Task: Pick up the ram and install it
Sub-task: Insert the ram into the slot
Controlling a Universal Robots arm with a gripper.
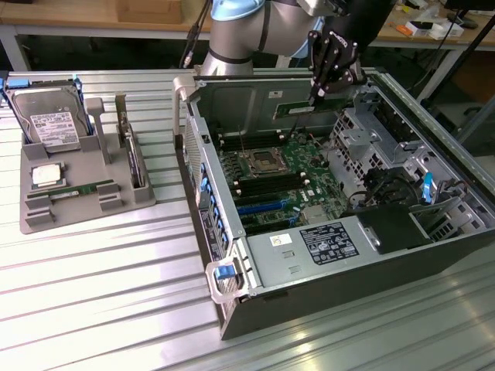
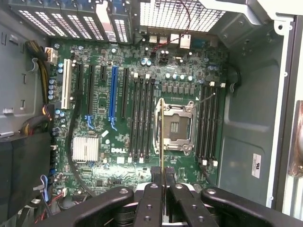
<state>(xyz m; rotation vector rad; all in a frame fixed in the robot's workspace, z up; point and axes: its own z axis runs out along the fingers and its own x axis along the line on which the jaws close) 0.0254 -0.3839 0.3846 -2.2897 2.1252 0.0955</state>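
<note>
Currently: ram (image 1: 298, 110) gripped in closed gripper (image 1: 317, 94), held over motherboard (image 2: 118, 137) near far edge of case (image 1: 325, 297); unseated; alignment with memory slots (image 2: 142, 120) judged required

ram (image 1: 298, 108) in pincer (image 1: 316, 93) over motherboard (image 1: 267, 185), parts tray (image 1: 35, 220) on exterior view's left

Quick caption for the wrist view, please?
Gripper shut on the ram, held edge-on above the motherboard inside the open computer case.
</note>
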